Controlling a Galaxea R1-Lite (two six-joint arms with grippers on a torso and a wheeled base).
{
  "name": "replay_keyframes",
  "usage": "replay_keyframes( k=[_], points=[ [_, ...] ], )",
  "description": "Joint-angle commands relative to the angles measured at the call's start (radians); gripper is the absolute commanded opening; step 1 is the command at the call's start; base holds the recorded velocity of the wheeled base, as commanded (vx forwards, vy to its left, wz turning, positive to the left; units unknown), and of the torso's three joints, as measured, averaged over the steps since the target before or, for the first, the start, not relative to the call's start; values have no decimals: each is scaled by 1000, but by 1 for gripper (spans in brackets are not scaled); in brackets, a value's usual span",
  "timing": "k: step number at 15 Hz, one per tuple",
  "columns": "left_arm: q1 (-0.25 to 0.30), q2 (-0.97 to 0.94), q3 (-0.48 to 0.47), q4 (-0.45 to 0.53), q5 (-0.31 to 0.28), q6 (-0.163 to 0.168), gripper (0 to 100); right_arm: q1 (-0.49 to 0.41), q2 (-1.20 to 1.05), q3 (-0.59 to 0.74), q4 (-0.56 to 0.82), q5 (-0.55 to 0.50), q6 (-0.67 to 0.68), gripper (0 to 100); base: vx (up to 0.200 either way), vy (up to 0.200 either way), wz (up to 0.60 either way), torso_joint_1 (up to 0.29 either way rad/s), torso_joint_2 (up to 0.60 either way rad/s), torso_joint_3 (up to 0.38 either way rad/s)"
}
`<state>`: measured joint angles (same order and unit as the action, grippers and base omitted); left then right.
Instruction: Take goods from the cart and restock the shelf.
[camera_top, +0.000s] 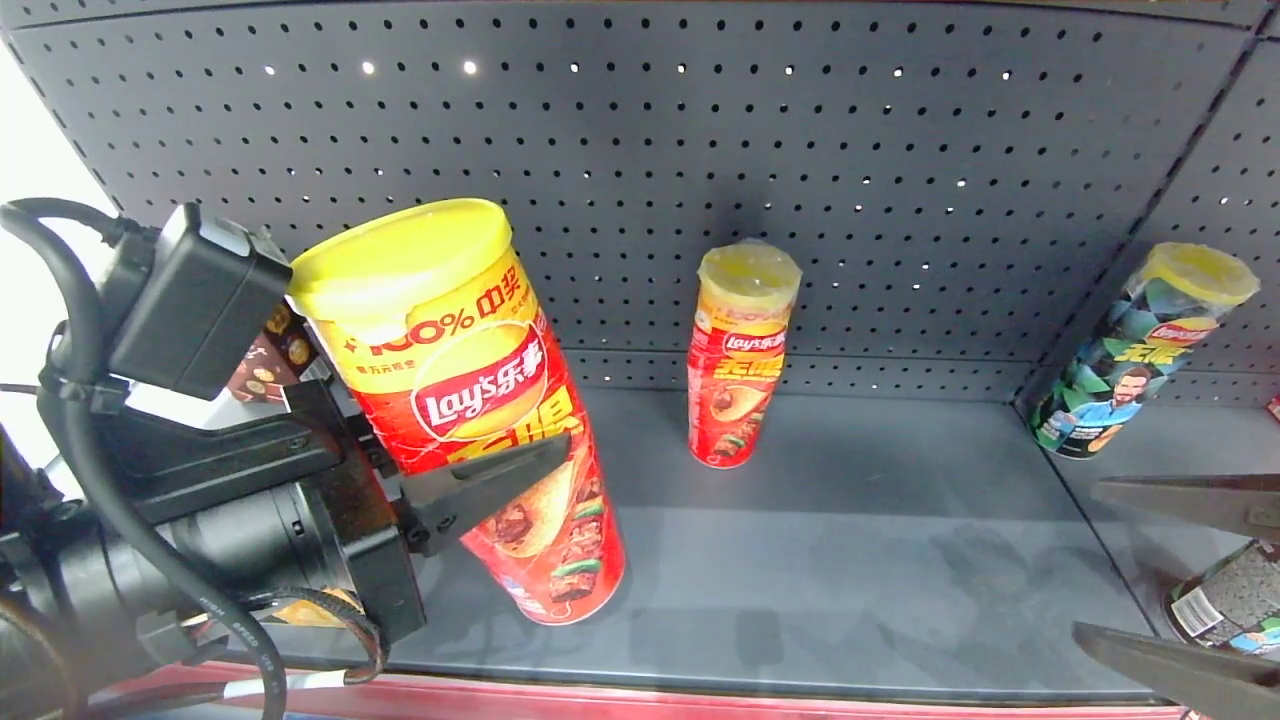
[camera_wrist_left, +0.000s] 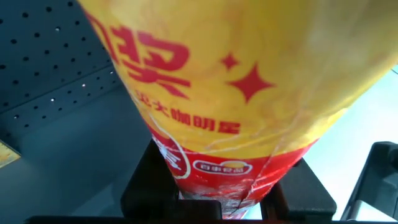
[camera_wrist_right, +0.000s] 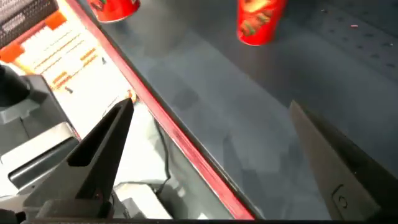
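Observation:
My left gripper (camera_top: 475, 450) is shut on a red chip can (camera_top: 470, 400) with a yellow lid, gripping it around the middle. The can's base is low over the front left of the dark grey shelf (camera_top: 850, 580); I cannot tell whether it touches. In the left wrist view the held can (camera_wrist_left: 249, 93) rises right in front of the camera. A second red can (camera_top: 740, 360) stands upright at the back middle of the shelf. My right gripper (camera_top: 1085, 560) hangs open at the shelf's front right with nothing in it. The right wrist view has my right gripper (camera_wrist_right: 210, 104) over the shelf's red front lip (camera_wrist_right: 174, 137).
A green and blue can (camera_top: 1140, 350) stands in the neighbouring bay on the right. Another can (camera_top: 1230, 600) lies partly hidden beyond my right fingers. A brown box (camera_top: 270, 360) sits behind the left wrist. Perforated back panel (camera_top: 700, 150) closes the shelf.

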<state>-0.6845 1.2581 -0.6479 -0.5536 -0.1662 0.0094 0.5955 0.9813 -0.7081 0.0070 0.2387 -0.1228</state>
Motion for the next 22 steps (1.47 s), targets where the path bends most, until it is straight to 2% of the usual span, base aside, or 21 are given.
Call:
replay_keyframes(
  k=[1,4,9,12,14,16,20,22],
  points=[
    [2,0,2,0,1,0,0,20,149,-21,-79,4,5,100,0,0,0,0,0,0],
    [16,1,7,0,-4,0,0,-39,292,-28,-200,30,-6,100,0,0,0,0,0,0],
    [37,1,5,0,-26,0,0,-103,606,-56,-598,57,-15,100,0,0,0,0,0,0],
    [37,4,11,0,-24,-2,0,-177,691,-122,-664,223,-60,100,0,0,0,0,0,0],
    [37,4,25,-2,-26,-34,0,-224,743,-185,-668,298,-90,100,0,0,0,0,0,0],
    [37,4,39,-3,-26,-39,0,-270,792,-220,-723,495,-117,100,0,0,0,0,0,0],
    [37,4,39,-3,-26,-40,0,-275,863,-257,-763,534,-115,100,0,0,0,0,0,0],
    [37,3,39,-3,-26,-40,0,-275,927,-329,-771,542,-115,100,0,0,0,0,0,0]
  ],
)
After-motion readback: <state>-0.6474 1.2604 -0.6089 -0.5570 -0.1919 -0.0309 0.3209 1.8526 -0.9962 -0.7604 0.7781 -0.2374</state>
